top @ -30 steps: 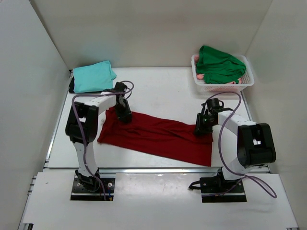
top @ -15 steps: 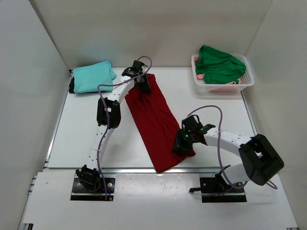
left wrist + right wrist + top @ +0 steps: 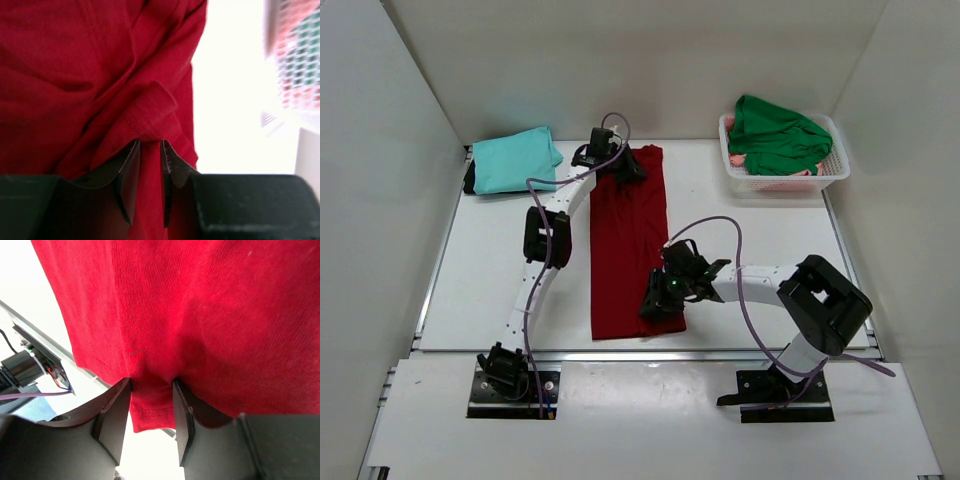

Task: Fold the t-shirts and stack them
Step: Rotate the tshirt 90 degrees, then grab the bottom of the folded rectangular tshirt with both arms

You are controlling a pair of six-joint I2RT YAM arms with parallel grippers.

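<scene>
The dark red t-shirt lies as a long folded strip running from the back of the table toward the front edge. My left gripper is at its far end, and in the left wrist view its jaws stand close together with a bunched fold of red cloth between them. My right gripper is at the strip's near right corner, part open around the hem of the shirt, which fills the gap between its fingers. The light teal t-shirt lies folded at the back left. The bright green t-shirt is heaped in the basket.
The white lattice basket stands at the back right, and shows blurred in the left wrist view. White walls close in the table on three sides. A metal rail runs along the front edge, just below the shirt's near end.
Both arms have swung the dark red shirt from lying crosswise to lying lengthwise. The left gripper moved to the back of the table and the right gripper moved left toward the front middle.
</scene>
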